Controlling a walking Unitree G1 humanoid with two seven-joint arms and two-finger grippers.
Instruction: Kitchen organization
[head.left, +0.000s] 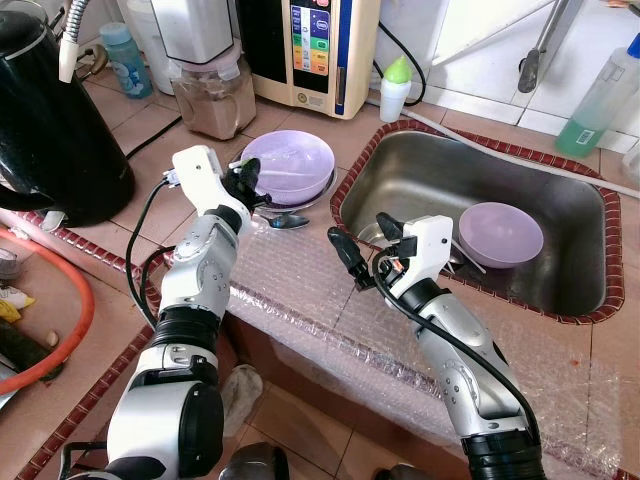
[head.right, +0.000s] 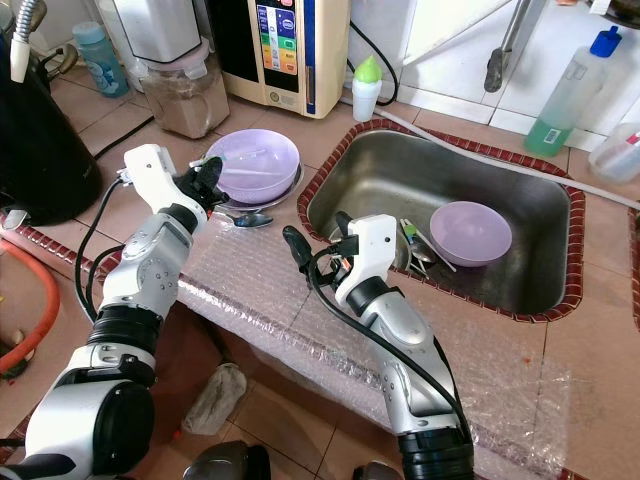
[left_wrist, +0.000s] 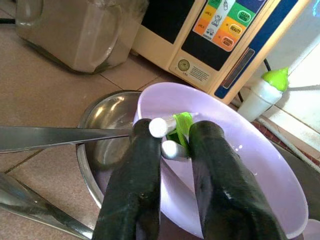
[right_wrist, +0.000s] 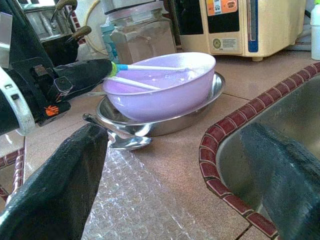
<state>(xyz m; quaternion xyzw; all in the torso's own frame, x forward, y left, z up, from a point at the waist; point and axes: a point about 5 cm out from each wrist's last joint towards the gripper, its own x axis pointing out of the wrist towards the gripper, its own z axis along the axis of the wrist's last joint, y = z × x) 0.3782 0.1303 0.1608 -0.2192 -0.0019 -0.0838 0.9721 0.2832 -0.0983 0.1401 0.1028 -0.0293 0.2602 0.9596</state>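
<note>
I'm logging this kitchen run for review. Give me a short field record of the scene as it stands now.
left gripper: shut on chopsticks at the counter bowl's rim
counter bowl: purple, sits in a steel dish on the counter
spoon: steel, beside the dish
right gripper: open, over the sink's near-left rim
sink: holds a second purple bowl
</note>
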